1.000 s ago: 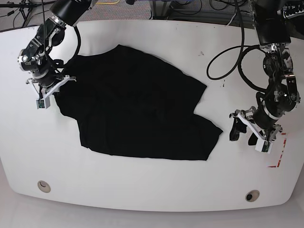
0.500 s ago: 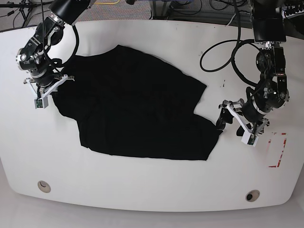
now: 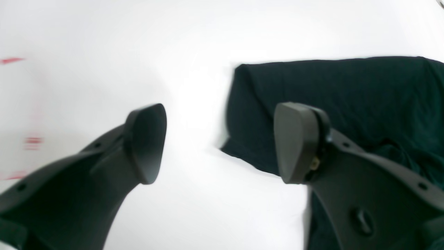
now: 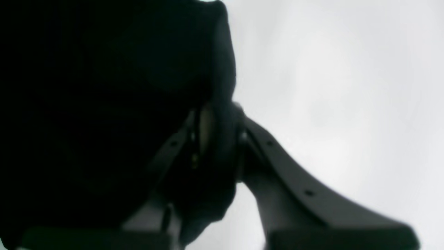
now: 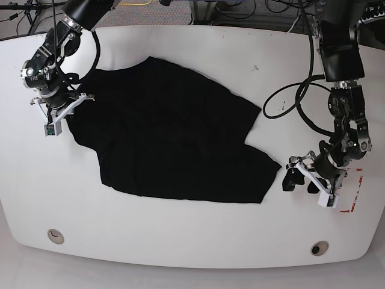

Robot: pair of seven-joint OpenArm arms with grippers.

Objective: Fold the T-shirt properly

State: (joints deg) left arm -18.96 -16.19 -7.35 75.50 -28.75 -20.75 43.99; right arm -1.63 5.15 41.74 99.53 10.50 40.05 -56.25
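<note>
The black T-shirt [image 5: 174,138] lies spread and wrinkled across the middle of the white table [image 5: 180,241]. My right gripper [image 5: 70,114], at the left of the base view, is shut on the shirt's left edge; the right wrist view shows the jaws [image 4: 216,121] pinched on dark cloth [image 4: 86,86]. My left gripper [image 5: 301,182], at the right of the base view, is open and empty, just right of the shirt's lower right corner. In the left wrist view the open gripper [image 3: 222,142] hovers over the table, with that shirt corner [image 3: 312,86] beyond the right finger [image 3: 295,142].
Red tape marks [image 5: 352,195] lie on the table near the left gripper and show in the left wrist view [image 3: 12,60]. Two round holes [image 5: 55,235] [image 5: 319,247] sit near the front edge. Black cables [image 5: 289,96] loop behind the left arm.
My left gripper swung in toward the shirt's right corner, then dropped toward the front of the table, still open. My right gripper stayed almost still, still holding the shirt's edge.
</note>
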